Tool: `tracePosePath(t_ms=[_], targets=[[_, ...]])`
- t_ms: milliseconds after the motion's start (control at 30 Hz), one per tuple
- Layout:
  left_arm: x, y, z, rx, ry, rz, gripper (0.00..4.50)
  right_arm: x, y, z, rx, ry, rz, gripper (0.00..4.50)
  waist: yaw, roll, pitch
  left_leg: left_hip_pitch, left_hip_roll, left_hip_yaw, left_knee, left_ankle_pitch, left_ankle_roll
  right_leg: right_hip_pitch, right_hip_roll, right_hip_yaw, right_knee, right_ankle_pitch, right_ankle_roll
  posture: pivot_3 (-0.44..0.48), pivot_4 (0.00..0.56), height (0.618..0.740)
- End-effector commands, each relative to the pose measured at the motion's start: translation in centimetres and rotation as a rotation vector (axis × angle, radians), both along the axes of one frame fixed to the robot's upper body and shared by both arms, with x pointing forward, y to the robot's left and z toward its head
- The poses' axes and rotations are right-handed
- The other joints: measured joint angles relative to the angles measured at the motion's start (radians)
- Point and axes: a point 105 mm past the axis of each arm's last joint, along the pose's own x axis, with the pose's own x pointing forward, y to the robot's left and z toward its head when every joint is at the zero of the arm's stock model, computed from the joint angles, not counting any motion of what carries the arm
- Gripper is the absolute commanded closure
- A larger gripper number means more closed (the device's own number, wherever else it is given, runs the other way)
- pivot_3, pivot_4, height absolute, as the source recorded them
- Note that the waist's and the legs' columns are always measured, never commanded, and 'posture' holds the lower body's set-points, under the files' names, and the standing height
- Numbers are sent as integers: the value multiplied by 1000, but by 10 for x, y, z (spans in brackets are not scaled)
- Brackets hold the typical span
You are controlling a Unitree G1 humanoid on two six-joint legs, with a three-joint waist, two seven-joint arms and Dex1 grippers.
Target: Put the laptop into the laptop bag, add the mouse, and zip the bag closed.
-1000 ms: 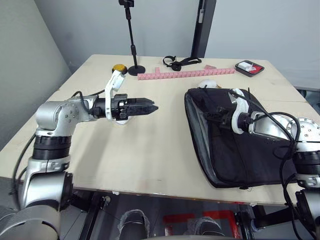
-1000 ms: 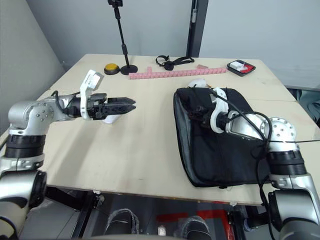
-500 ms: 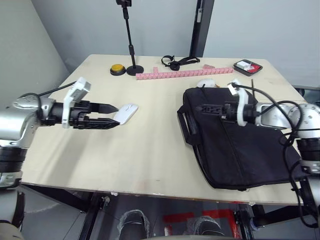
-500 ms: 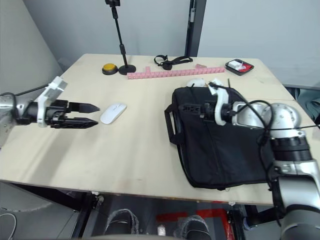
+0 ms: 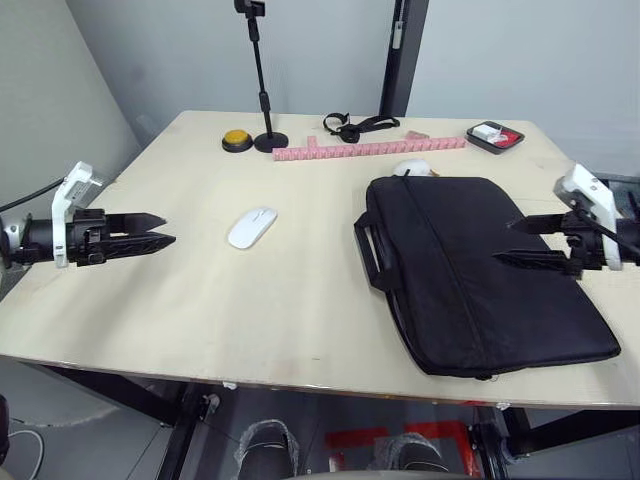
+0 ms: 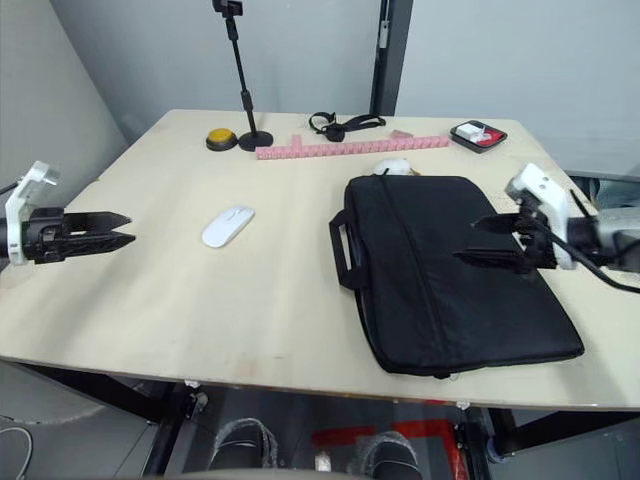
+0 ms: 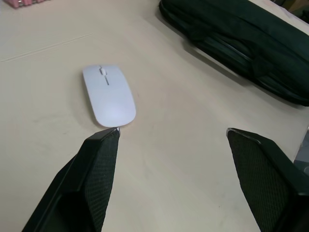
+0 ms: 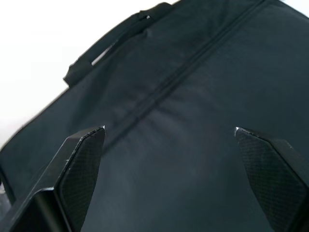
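Black-fingered left end effector [image 5: 160, 229] partly open, empty, near mouse [image 5: 251, 226] | right end effector [image 5: 507, 241] wide, empty, over laptop bag [image 5: 470, 280]

You see a light wooden tabletop [image 5: 300, 300] in a room with plain grey walls [image 5: 150, 50]. A dark vertical post [image 5: 403, 55] stands behind the far edge. At that far edge you find a black stand [image 5: 262, 75] on a round base, a yellow button [image 5: 236, 138], a pink ruler [image 5: 370, 148] and a small dark tray [image 5: 497, 136]. Under the tabletop, red floor markings [image 5: 360, 440] show.
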Motion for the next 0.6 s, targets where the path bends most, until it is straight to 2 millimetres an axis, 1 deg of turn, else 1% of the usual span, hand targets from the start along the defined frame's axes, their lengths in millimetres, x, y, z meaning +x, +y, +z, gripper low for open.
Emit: tracePosePath(t_ms=[33, 133, 233, 400, 500, 600], targets=[[-6, 20, 10, 46, -43, 46, 783, -8, -20, 20, -56, -83, -18, 30, -1, 0, 0, 0, 0, 0, 0, 0, 0, 0, 0, 0, 0, 0, 0, 0, 150, 739], [-2, 23, 13, 47, -58, 65, 783, -10, -26, 27, -56, -118, -32, 30, -3, 0, 0, 0, 0, 0, 0, 0, 1, 0, 0, 0, 0, 0, -1, 0, 150, 739], [1, 23, 13, 60, -63, 64, 783, -10, -28, 30, -46, -138, -40, 30, -2, 0, 0, 1, 0, 0, 1, 0, 1, 0, 0, 0, 2, 0, -2, 0, 150, 739], [11, 11, 9, 77, -74, 28, 783, -11, -21, 36, 1, -178, -25, 30, -2, 0, 0, 3, 0, 1, 2, 0, 1, 2, 0, 1, 3, 0, -3, 0, 150, 739], [26, 3, -2, 76, -81, 50, 40, -12, -6, 51, 80, -253, 29, 0, -1, 1, -1, 3, 0, 1, 2, 0, 1, 2, 0, 1, 4, 0, -3, 0, 150, 739], [46, -7, -13, 49, -110, 77, 40, -14, 10, 63, 117, -297, 87, 0, -1, 1, -1, 3, 1, 1, 4, 0, 2, 1, 0, 1, 7, 0, -4, 0, 150, 739]])
